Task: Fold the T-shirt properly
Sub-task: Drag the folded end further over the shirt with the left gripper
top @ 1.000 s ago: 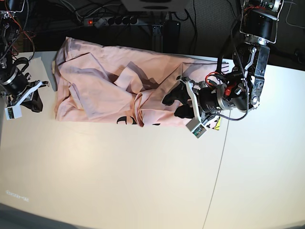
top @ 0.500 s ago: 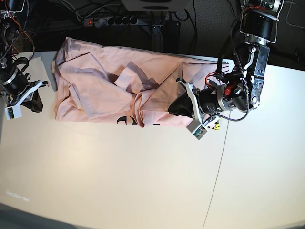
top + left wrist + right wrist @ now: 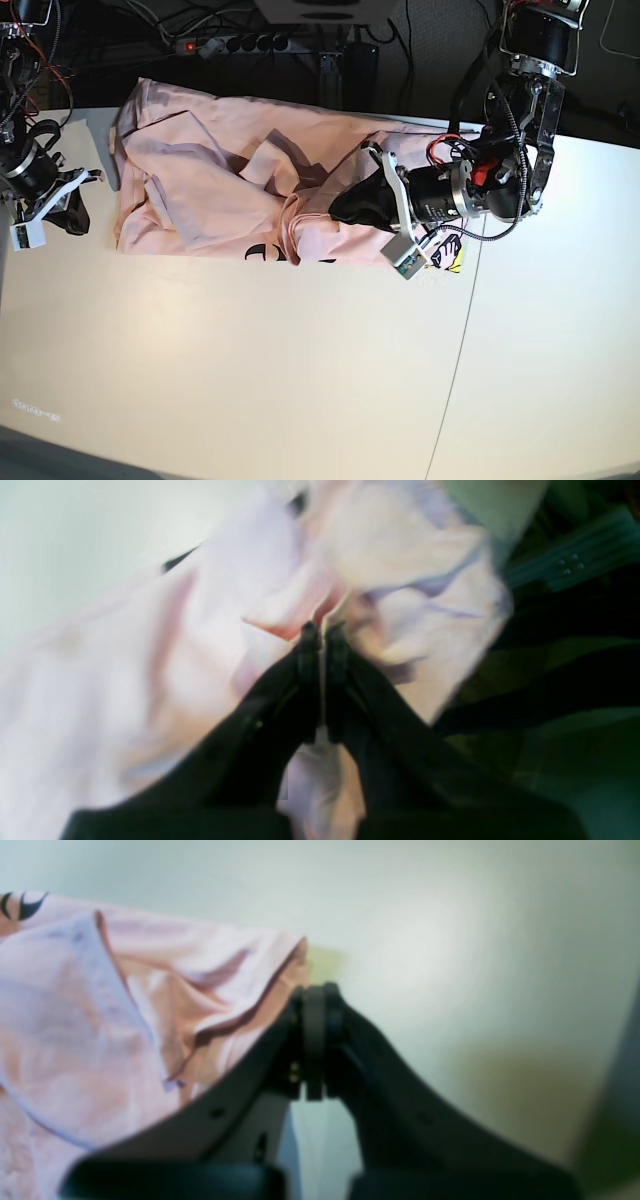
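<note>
The black jaws of the left gripper (image 3: 322, 630) are pressed together with a thin fold of the large pale pink cotton T-shirt (image 3: 220, 180) pinched between their tips; the wrist view shows the cloth rising in a small peak just beyond them. The right gripper (image 3: 315, 995) has its jaws fully together and holds nothing, hanging over bare table just beside the shirt's corner.

The wide white table (image 3: 250, 380) serves as the landmark. The shirt lies rumpled along its far edge, stretched from the table's left end toward its middle seam, with part of the black lettering (image 3: 262, 252) showing at the shirt's near hem. A small yellow graphic (image 3: 448, 259) peeks out at the near side of the left arm, on the shirt beside the seam. The left arm's body and its looping cables cover the right end of the shirt. Past the table's far edge, a black power strip (image 3: 235, 43) with a red light and tangled cables lie against a dark backdrop.

A second ago the left gripper's jaws stood wide apart over the shirt's right end; they have since closed on the cloth and drawn it toward the shirt's middle, uncovering more of the yellow graphic. The right gripper has stayed put at the table's left end.
</note>
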Controlling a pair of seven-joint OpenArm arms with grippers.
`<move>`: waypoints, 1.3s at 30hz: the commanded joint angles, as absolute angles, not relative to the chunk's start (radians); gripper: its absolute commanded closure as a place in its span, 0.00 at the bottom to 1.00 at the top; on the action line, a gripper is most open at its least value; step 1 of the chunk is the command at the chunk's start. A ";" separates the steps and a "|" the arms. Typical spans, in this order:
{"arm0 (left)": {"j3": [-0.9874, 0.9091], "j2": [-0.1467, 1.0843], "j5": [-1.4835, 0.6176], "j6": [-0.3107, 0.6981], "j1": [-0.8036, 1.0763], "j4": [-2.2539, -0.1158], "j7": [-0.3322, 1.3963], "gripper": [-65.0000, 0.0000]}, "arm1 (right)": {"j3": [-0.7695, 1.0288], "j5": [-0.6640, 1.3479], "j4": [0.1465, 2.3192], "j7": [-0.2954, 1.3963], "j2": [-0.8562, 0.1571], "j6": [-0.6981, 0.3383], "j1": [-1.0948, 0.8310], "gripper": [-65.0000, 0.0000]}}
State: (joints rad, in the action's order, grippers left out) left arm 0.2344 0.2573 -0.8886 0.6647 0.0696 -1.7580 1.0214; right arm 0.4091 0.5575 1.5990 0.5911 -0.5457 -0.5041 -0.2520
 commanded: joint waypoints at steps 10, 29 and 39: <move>0.421 0.249 -0.914 0.698 0.109 -1.880 1.026 1.00 | 0.421 0.568 1.614 0.572 -0.568 -0.558 -0.244 1.00; 0.589 0.249 -0.685 0.698 0.092 -1.880 0.860 0.51 | 0.421 0.569 1.614 0.573 -0.568 -0.558 -0.244 1.00; 0.465 0.250 -0.661 0.698 0.091 -1.880 0.892 0.56 | 0.421 0.573 1.614 0.586 -0.568 -0.557 -0.244 1.00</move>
